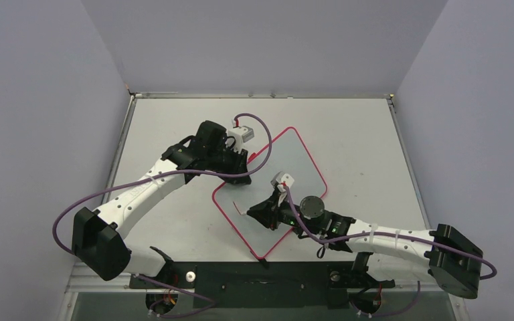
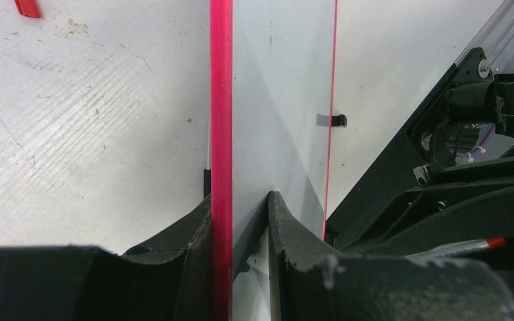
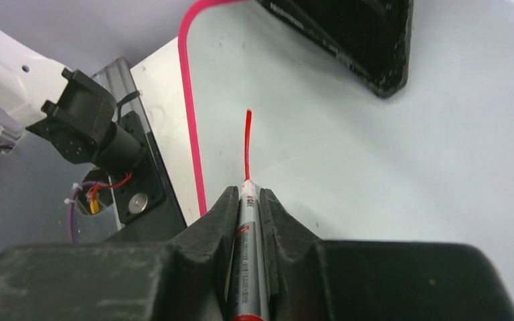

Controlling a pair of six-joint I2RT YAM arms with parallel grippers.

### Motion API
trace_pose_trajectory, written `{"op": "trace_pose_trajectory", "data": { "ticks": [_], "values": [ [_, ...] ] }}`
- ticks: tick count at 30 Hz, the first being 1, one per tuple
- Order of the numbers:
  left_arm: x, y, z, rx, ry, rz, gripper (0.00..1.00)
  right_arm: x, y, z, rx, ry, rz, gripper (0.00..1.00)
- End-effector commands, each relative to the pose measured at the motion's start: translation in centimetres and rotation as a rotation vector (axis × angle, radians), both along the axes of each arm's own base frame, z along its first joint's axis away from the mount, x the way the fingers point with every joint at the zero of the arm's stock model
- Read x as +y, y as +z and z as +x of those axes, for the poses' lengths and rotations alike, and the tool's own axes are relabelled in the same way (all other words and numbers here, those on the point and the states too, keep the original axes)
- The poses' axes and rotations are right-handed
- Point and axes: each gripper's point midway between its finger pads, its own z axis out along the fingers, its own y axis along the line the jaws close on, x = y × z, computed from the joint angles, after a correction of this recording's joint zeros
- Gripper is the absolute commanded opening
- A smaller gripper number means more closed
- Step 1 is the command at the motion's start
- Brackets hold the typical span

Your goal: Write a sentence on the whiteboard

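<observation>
The whiteboard (image 1: 288, 167) is held up tilted over the table's middle, turned like a diamond, white with a thin red-pink rim. My left gripper (image 1: 239, 162) is shut on its upper-left edge; in the left wrist view (image 2: 239, 198) the fingers clamp the rim (image 2: 221, 100). My right gripper (image 1: 254, 210) is shut on a grey marker (image 3: 249, 254) with its red tip on the board (image 3: 375, 167). One thin straight red stroke (image 3: 247, 144) runs ahead of the tip. No letters of the sentence show.
A small red piece (image 2: 27, 7) lies on the table left of the board. The right arm (image 2: 455, 167) crowds the board's near side. The left gripper's black body (image 3: 348, 40) sits at the board's far edge. Walls close in the table (image 1: 348, 120) on three sides.
</observation>
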Motion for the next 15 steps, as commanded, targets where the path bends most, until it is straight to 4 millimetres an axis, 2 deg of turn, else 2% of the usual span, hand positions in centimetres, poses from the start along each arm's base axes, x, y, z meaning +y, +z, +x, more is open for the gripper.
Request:
{"op": "trace_pose_trajectory", "data": {
  "ticks": [1,5,15],
  "values": [
    [3.8,-3.9,2.0,-0.102,0.037,0.258,0.0,-1.6,-3.0,0.0,0.016,-0.052,-0.082,0.0],
    [3.8,-4.0,2.0,-0.099,0.037,0.261,0.0,-1.7,-2.9,-0.4,0.017,-0.05,-0.082,0.0],
    [3.8,-4.1,2.0,-0.097,0.037,0.266,0.0,0.1,3.0,-1.0,-0.062,-0.01,0.005,0.0]
  ]
}}
